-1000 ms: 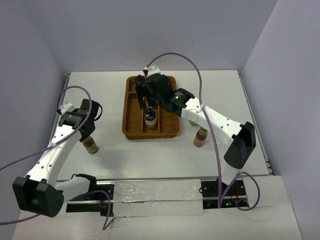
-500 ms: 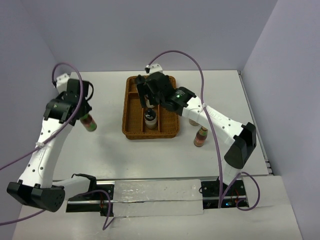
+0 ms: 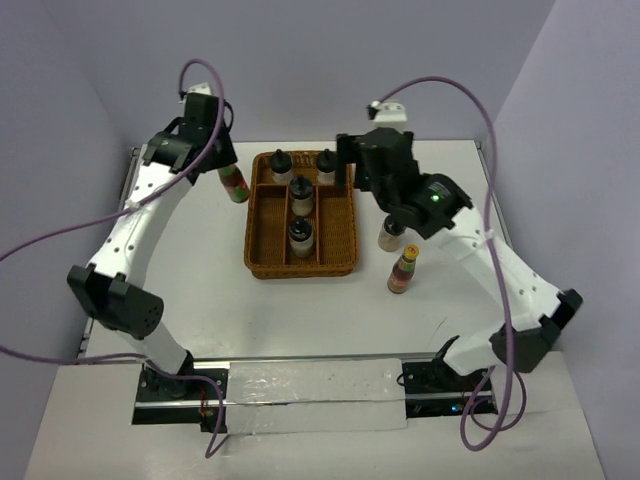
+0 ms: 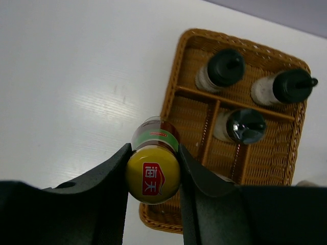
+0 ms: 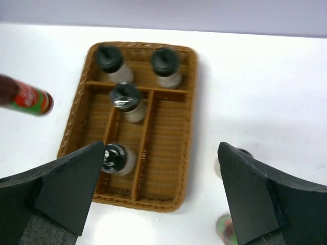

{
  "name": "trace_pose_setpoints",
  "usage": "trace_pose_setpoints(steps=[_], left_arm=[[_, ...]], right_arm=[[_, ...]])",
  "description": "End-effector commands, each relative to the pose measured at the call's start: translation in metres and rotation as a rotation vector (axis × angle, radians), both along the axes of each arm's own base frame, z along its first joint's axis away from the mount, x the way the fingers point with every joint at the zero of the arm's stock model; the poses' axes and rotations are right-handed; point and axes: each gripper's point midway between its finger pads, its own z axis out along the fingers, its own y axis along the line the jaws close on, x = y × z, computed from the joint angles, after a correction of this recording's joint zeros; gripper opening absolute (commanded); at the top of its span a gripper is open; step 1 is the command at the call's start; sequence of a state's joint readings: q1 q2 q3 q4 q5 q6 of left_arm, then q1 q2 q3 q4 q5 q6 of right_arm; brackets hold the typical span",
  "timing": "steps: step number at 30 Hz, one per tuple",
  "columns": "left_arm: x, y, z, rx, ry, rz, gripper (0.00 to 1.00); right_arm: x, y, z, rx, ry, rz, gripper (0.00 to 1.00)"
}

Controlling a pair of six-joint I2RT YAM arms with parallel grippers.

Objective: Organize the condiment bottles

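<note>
My left gripper (image 3: 228,172) is shut on the yellow cap (image 4: 153,176) of a reddish-brown bottle (image 3: 235,184) and holds it tilted just left of the wicker tray (image 3: 300,270). That bottle also shows blurred in the right wrist view (image 5: 30,100). Several whitish black-capped bottles stand in the tray, two in the far compartment (image 3: 280,165) (image 3: 326,165) and two in the middle lane (image 3: 301,195) (image 3: 301,234). One more whitish bottle (image 3: 390,235) and the second reddish-brown bottle (image 3: 403,270) stand on the table right of the tray. My right gripper (image 5: 161,153) is open and empty above the tray's right side.
The tray's rim shows in the left wrist view (image 4: 173,76) and the right wrist view (image 5: 76,107). Its right lane (image 3: 338,225) and left lane (image 3: 267,225) hold nothing. Purple walls enclose the white table (image 3: 190,300) on three sides.
</note>
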State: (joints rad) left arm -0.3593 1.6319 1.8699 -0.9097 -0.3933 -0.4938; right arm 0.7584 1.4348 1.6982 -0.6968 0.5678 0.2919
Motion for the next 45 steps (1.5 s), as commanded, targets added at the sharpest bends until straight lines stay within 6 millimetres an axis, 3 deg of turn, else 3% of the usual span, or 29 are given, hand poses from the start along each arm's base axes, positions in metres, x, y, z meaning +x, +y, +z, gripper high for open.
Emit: trace_pose_setpoints(steps=[1,5,8,12,14,21,30,38,41,45], left_arm=[[0.026,-0.048,0.060,-0.061,-0.206,-0.114,0.10],[0.040,-0.072,0.044,-0.053,-0.186,-0.158,0.10],[0.049,-0.085,0.027,-0.032,-0.164,-0.178,0.10],[0.056,-0.093,0.008,-0.006,-0.136,-0.185,0.10],[0.060,-0.097,-0.011,0.022,-0.116,-0.183,0.10],[0.070,-0.099,-0.047,0.052,-0.105,-0.165,0.10],[0.071,-0.096,-0.085,0.088,-0.074,-0.136,0.10],[0.065,-0.096,-0.110,0.089,-0.054,-0.117,0.10],[0.063,-0.095,-0.117,0.092,-0.035,-0.111,0.23],[0.059,-0.094,-0.119,0.090,-0.026,-0.115,0.75]], right_arm=[[-0.018,-0.059,-0.013,0.008,0.061,-0.134,0.99],[-0.038,-0.096,-0.044,0.028,0.146,-0.208,0.99],[-0.056,-0.113,-0.053,0.029,0.181,-0.237,0.98],[-0.065,-0.139,-0.056,0.001,0.192,-0.306,0.99],[-0.068,-0.150,-0.052,0.016,0.183,-0.321,0.98],[-0.077,-0.144,-0.065,0.003,0.232,-0.240,0.99],[-0.095,-0.129,-0.119,0.082,0.349,-0.216,0.99],[-0.095,-0.124,-0.157,0.138,0.340,-0.246,0.98],[-0.092,-0.126,-0.168,0.135,0.329,-0.268,0.98],[-0.085,-0.127,-0.177,0.126,0.310,-0.290,0.95]])
